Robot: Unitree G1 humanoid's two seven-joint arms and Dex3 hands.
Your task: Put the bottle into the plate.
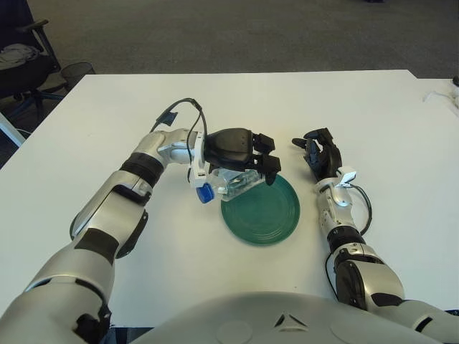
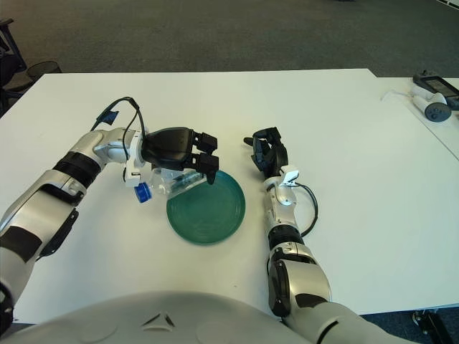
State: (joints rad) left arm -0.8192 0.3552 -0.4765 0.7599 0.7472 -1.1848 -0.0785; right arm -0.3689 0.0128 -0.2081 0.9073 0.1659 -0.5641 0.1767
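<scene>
Left eye view shows my left robot hand [image 1: 240, 152] over the white table [image 1: 373, 115], right at the left edge of the green plate [image 1: 261, 208]. My black fingers [image 1: 267, 163] are curled around a clear plastic bottle [image 1: 228, 183], so I am pinching it from above. The bottle lies on its side in my grip. Its blue cap [image 1: 205, 193] points to my left and sticks out past my fingers, over the bare table. The other end of the bottle reaches over the far left rim of the plate. I cannot tell if the bottle touches the plate or the table under it.

The plate is round and dark green, with rings on it. It sits flat on the table, in front of me, between my two arms.

My right robot hand [image 1: 320, 153] shows just to the right of the plate, a bit farther back. Its fingers are curled in and they hold nothing.

A black office chair [image 1: 18, 61] stands on the floor past the far left corner of the table. In the right eye view, a small white and grey device [image 2: 434, 109] with a cord lies on the table far to my right.
</scene>
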